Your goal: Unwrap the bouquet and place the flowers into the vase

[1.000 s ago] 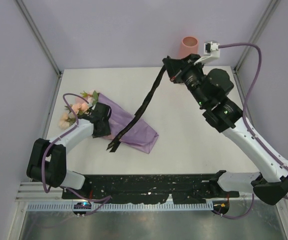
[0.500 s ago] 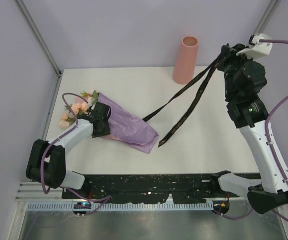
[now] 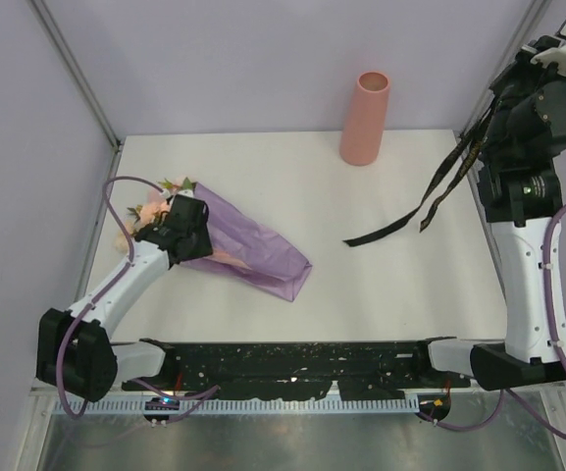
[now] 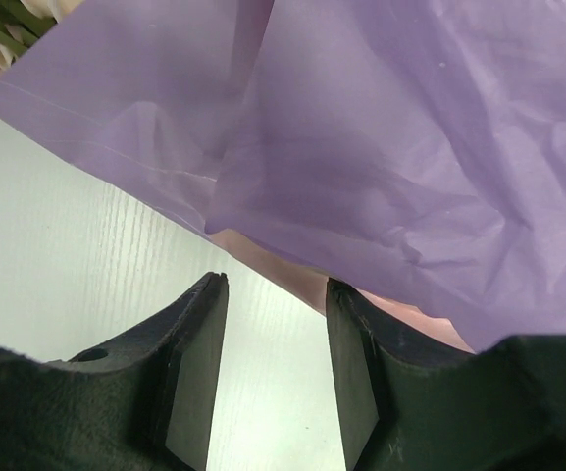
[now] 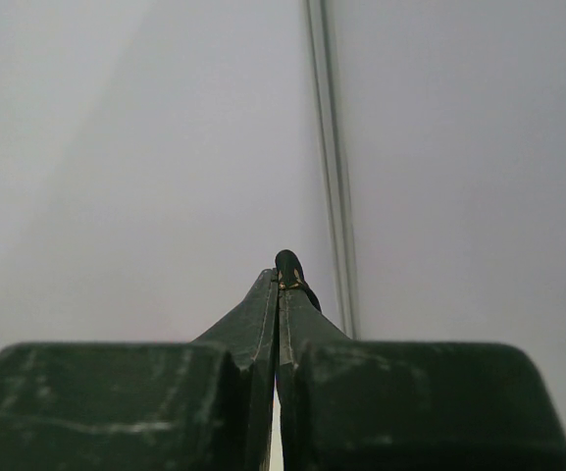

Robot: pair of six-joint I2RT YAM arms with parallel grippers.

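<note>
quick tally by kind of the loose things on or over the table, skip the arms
bouquet in purple wrapping paper: 1
salmon-pink vase: 1
black ribbon: 1
total: 3

Left gripper (image 4: 275, 373) low, jaws parted; right gripper (image 5: 281, 285) raised high, pinching the ribbon (image 3: 439, 191).
</note>
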